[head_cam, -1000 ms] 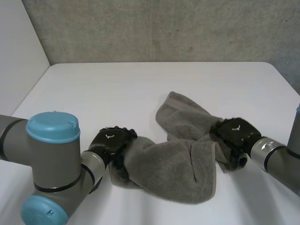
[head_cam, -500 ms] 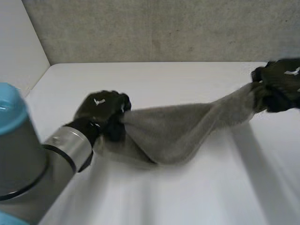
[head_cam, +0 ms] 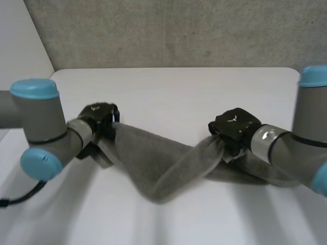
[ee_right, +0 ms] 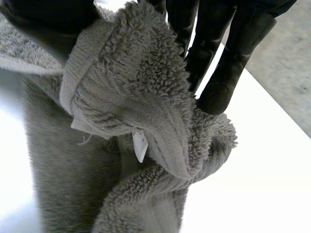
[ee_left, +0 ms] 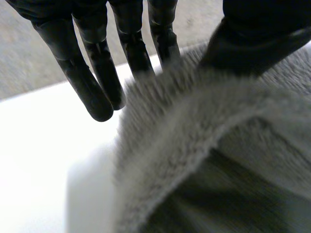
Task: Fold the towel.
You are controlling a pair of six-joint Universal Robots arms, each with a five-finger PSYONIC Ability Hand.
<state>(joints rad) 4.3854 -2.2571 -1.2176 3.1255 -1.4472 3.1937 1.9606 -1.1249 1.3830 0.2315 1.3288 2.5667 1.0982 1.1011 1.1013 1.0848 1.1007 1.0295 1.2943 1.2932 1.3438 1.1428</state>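
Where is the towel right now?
In the head view the towel spans the middle of the table, one end pinched in the left hand, the other in the right hand, sagging between them.

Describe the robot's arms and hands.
The left arm and right arm are grey tubes with round light-blue caps at the joints and silver wrist bands. The left hand and right hand are black, each with a white mark on its back.
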